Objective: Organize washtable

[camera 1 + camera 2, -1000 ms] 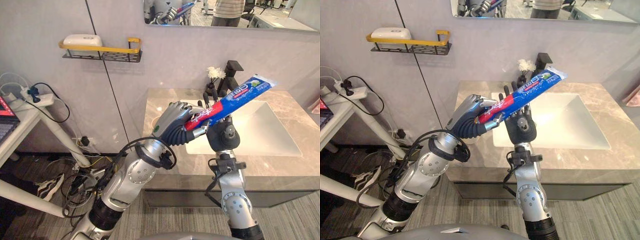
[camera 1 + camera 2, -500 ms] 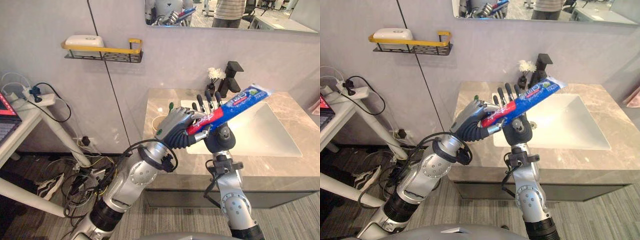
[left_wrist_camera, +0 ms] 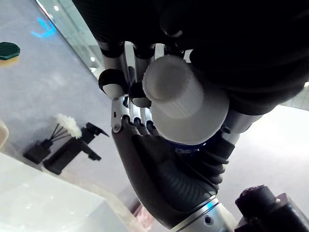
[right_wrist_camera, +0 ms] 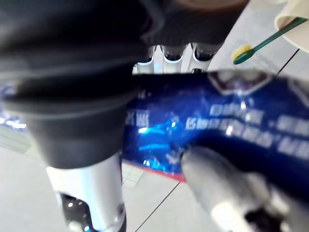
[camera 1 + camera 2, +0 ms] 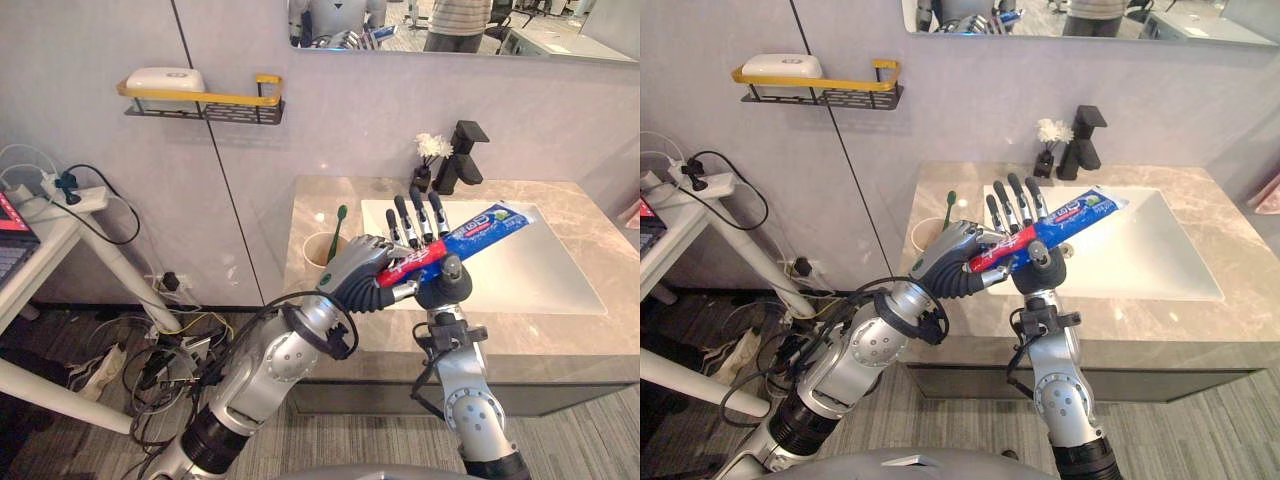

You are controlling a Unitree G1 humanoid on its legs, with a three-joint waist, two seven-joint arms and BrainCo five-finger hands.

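Observation:
A blue and red toothpaste tube [image 5: 472, 230] hangs slanted over the front left of the sink basin [image 5: 545, 275]. My left hand [image 5: 358, 276] is shut on its red cap end; the white cap [image 3: 184, 102] shows between the curled fingers. My right hand [image 5: 411, 216] stands upright behind the tube, fingers straight and spread, open. The tube [image 4: 217, 123] lies across its palm, with the thumb in front of the tube's lower edge. A beige cup [image 5: 320, 248] with a green toothbrush [image 5: 337, 226] stands on the counter just left of the hands.
A black faucet [image 5: 466, 154] and a small vase of white flowers [image 5: 430, 150] stand at the back of the marble counter [image 5: 330, 196]. On the wall to the left hangs a yellow-railed shelf [image 5: 215, 102] with a white soap box [image 5: 165, 78]. A mirror is above.
Both hands have come down and toward me with the tube, which now lies flatter. The right hand's straight fingers now stick up above the tube.

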